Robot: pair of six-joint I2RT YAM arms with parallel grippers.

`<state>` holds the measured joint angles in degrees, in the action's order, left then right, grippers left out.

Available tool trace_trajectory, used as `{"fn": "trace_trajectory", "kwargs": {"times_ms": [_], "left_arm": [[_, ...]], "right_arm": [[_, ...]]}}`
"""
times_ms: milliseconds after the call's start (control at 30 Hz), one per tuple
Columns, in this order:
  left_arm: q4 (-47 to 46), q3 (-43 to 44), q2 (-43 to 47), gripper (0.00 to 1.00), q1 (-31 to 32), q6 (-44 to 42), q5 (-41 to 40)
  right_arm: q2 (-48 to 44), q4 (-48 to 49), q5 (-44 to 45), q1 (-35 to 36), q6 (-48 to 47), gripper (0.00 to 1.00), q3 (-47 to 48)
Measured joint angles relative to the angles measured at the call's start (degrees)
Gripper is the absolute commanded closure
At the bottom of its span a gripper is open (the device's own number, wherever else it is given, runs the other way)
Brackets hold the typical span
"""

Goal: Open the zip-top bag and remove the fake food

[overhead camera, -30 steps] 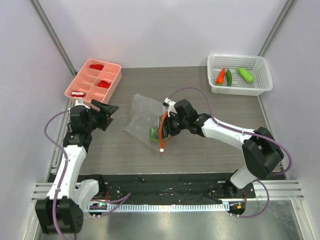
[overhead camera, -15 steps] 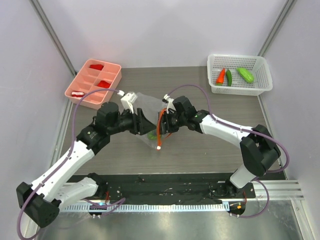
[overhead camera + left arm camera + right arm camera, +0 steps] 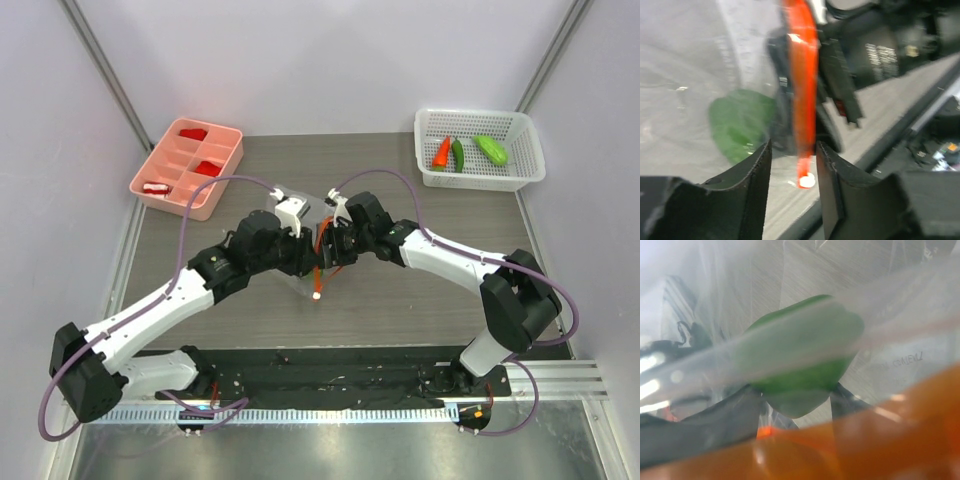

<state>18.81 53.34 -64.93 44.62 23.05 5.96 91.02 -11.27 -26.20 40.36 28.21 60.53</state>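
The clear, crinkly plastic zip-top bag is near the middle of the grey surface, between the two arms. A stubby green plastic bell pepper is inside it. The right end effector is about half open, holding the bag at its orange-red zip strip. The strip hangs down and has a white tip at its low end. The left end effector is open a little, with one finger on each side of the strip, not squeezing it. The orange-red carrot piece, the dark green chili and the light green oblong piece lie in the white mesh basket at the far right.
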Motion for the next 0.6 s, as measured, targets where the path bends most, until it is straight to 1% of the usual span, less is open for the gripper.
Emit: {"fn": "trace_trajectory", "kwargs": {"times_ms": [133,267,400,433,467,533,567,600], "left_arm": [[0.79,0.59,-0.28,0.62,0.0,-1.03,-4.5],[0.85,2.08,-0.57,0.51,0.0,-1.22,-6.12],[0.76,3.06,-1.66,0.5,0.0,-1.22,-6.21],[0.79,3.17,-2.03,0.51,0.02,-1.22,-6.29],[0.83,3.37,-2.56,0.57,0.04,-1.22,-6.43],[0.85,4.02,-3.87,0.64,0.09,-1.29,-6.88],[0.83,4.26,-4.39,0.7,0.11,-1.2,-7.19],[0.92,4.5,-4.9,0.73,0.13,-1.36,-7.85]], "right_arm": [[-0.02,0.04,-0.13,0.0,0.02,0.99,0.0],[-0.02,0.09,-0.35,0.0,0.2,0.99,0.0],[-0.02,0.24,-0.63,0.0,0.44,0.99,0.0],[-0.02,0.31,-0.72,0.0,0.5,0.99,0.0],[-0.02,0.39,-0.76,0.0,0.55,0.99,0.0],[-0.04,0.48,-0.79,0.02,0.7,0.99,0.0],[-0.07,0.46,-0.79,0.02,0.7,0.99,0.0],[-0.15,0.46,-0.76,0.07,0.72,0.99,-0.02]]}}
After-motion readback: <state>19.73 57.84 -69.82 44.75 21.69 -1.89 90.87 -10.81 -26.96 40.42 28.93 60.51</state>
